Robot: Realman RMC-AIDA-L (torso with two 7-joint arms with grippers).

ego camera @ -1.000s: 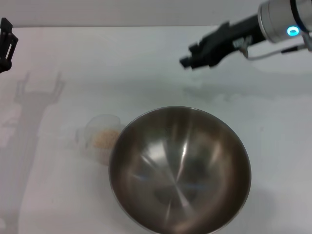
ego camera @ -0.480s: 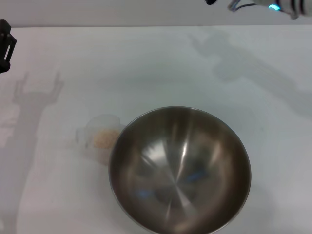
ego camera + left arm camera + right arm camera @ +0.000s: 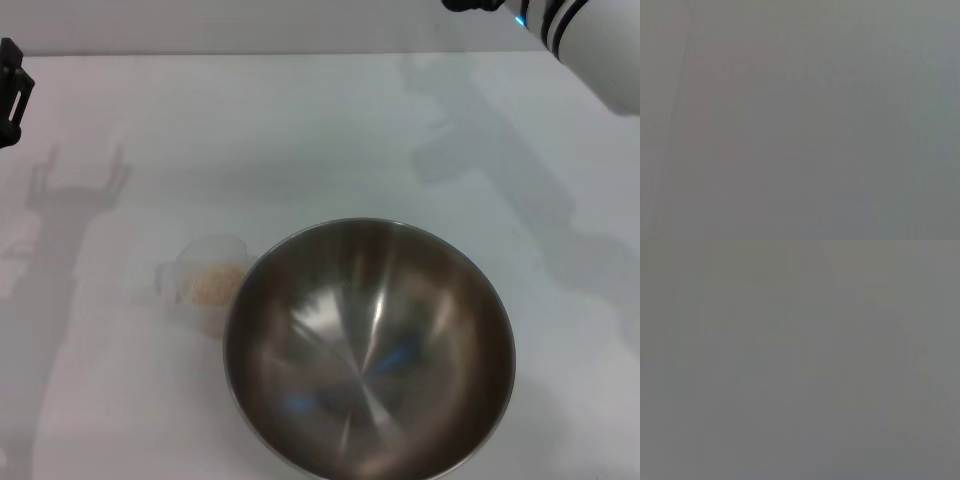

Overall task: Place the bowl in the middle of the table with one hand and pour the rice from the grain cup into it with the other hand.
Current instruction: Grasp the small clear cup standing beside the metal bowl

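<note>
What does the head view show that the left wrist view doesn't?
Head view only: the bowl standing empty on the table, the grain cup touching its left side with the rice inside it, the left gripper at the far left edge, and the right arm at the top right corner.
Left wrist view only: nothing, just a flat grey field.
Shared: no object appears in both.

The big steel mixing bowl (image 3: 369,348) sits upright on the white table (image 3: 300,140), near the front edge, its shiny brushed inside empty. Just beside its left rim stands the small clear grain cup (image 3: 207,282), upright, with pale beige rice (image 3: 214,283) heaped inside.
</note>
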